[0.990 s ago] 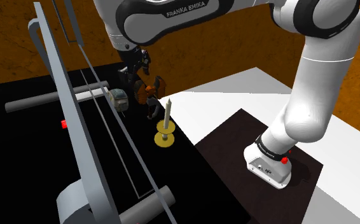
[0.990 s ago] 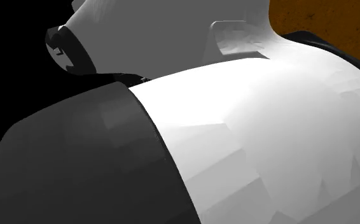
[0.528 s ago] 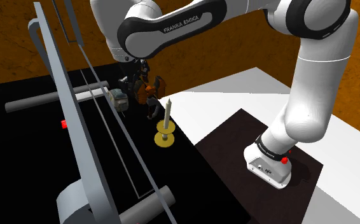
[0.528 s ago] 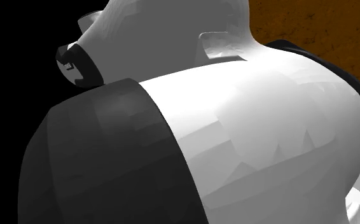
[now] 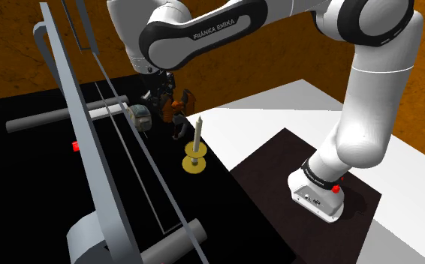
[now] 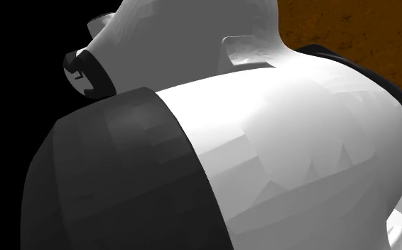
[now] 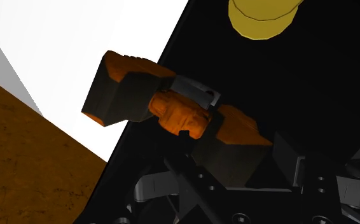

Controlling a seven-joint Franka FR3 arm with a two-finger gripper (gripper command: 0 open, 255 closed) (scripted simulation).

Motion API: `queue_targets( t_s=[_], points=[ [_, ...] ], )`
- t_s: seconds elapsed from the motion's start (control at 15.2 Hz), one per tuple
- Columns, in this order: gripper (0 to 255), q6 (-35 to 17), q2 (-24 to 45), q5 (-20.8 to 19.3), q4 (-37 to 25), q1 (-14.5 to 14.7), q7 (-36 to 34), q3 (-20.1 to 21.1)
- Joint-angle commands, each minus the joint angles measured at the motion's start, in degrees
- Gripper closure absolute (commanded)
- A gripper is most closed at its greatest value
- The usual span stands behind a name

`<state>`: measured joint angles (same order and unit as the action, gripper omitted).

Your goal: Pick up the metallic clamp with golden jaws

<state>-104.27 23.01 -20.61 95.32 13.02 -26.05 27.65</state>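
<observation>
- The orange and dark grey clamp (image 7: 172, 109) lies on the black surface (image 5: 31, 180), at its border with the white tabletop (image 5: 278, 109), near a yellow spool-shaped object (image 5: 194, 159).
- The gripper (image 5: 166, 91) hangs right at the clamp; I cannot tell if it grips.

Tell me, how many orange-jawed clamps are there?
1. The clamp is at the black surface's edge, near the yellow stand. The arm may hide others.

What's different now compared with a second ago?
The arm's forearm dropped lower in the shoulder view, and the gripper edged down toward the clamp, mostly in the first half second. The clamp, the yellow spool and the grey object kept their places.
</observation>
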Motion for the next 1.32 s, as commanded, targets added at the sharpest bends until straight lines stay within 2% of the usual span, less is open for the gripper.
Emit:
queue_targets(
  t_s=[0.0, 1.25],
  points=[
    [255, 0.0, 0.1, -0.1, 0.1, 0.0, 0.0, -0.1],
    [255, 10.2, -2.6, 1.7, -8.1, 0.3, 2.5, 0.7]
  ],
)
